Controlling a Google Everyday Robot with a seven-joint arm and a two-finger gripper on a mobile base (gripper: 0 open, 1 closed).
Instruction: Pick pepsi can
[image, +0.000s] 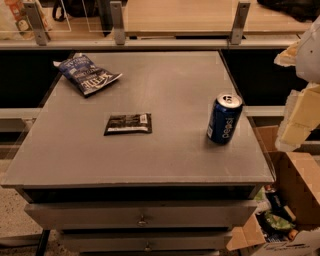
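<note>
The pepsi can (224, 119) stands upright near the right edge of the grey table (165, 150). It is dark blue with a silver top and white lettering down its side. My gripper (299, 107) shows as white and cream parts at the right edge of the view. It is to the right of the can, off the table's side, and apart from the can. Nothing shows in it.
A flat blue chip bag (86, 74) lies at the table's far left. A small flat black packet (128, 124) lies near the middle. An open cardboard box (295, 200) with items stands on the floor at the right. A counter with posts (118, 22) runs behind the table.
</note>
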